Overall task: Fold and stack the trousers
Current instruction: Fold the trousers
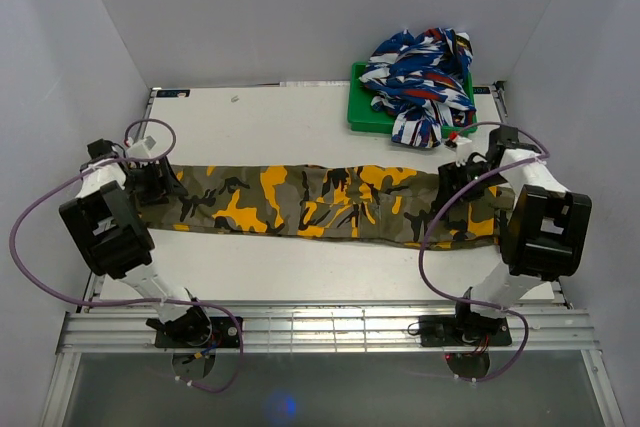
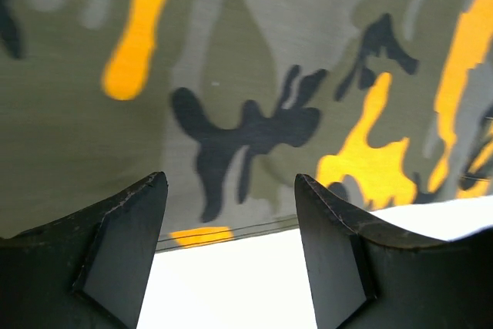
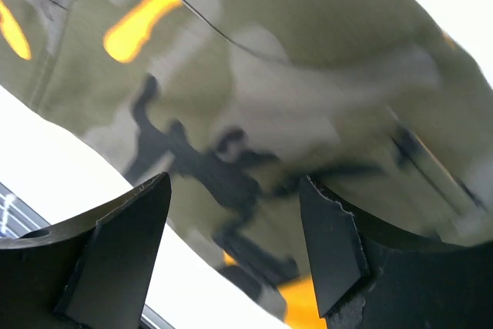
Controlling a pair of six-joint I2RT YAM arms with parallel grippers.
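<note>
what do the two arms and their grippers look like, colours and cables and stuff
The left arm and right arm both have white links, blocky black housings and black bases. A thin purple cable loops along each. The left gripper and right gripper have matte black, angular fingers with scuffed, pale edges.

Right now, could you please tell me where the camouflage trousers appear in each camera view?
Top external: the trousers lie stretched left to right across the middle of the table.
Left wrist: they fill the upper two thirds, with the hem edge at the bottom.
Right wrist: they fill most of the picture, their edge slanting at lower left.
Shared landmark: the white table along the cloth's edge.
</note>
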